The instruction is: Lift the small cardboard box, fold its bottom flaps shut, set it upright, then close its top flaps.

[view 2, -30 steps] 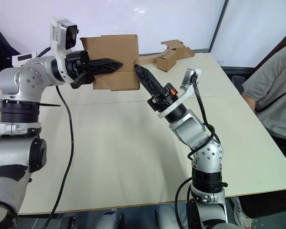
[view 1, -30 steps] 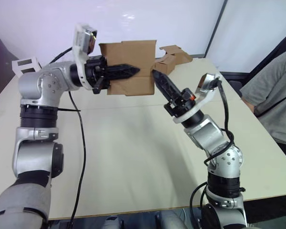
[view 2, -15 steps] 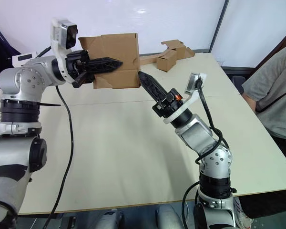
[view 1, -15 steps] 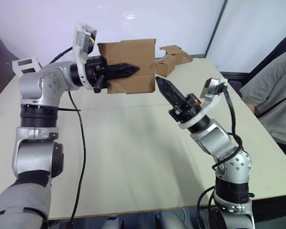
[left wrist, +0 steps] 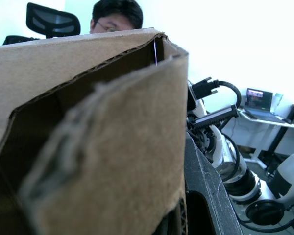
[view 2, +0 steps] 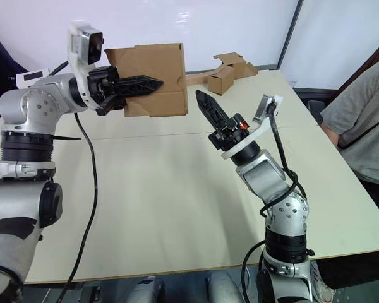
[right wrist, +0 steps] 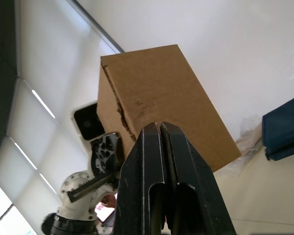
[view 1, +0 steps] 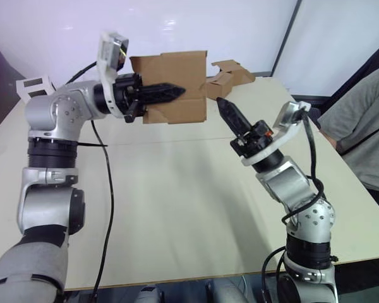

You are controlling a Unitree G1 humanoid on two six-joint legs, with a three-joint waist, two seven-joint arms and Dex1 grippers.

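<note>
The small cardboard box [view 1: 175, 76] hangs in the air over the far left-middle of the table. My left gripper [view 1: 174, 93] is shut on its near wall, with one black finger lying across the outside. A lighter band of cardboard runs along the box's lower edge. The left wrist view looks along that wall [left wrist: 103, 147] into the box's hollow. My right gripper [view 1: 222, 102] is shut with nothing in it. It points up towards the box's lower right corner, a short gap away. Beyond its fingers [right wrist: 152, 147] I see the box [right wrist: 161, 90] from below, one face with a seam along an edge.
A second brown box joined to a cardboard strip [view 1: 226, 77] lies at the table's far edge behind the held box. A person in a grey shirt [view 1: 360, 129] sits at the right side. The pale table [view 1: 177, 208] stretches open in front of both arms.
My right gripper has drawn back to the right, away from the box's lower right corner. The left gripper and the box have stayed where they were.
</note>
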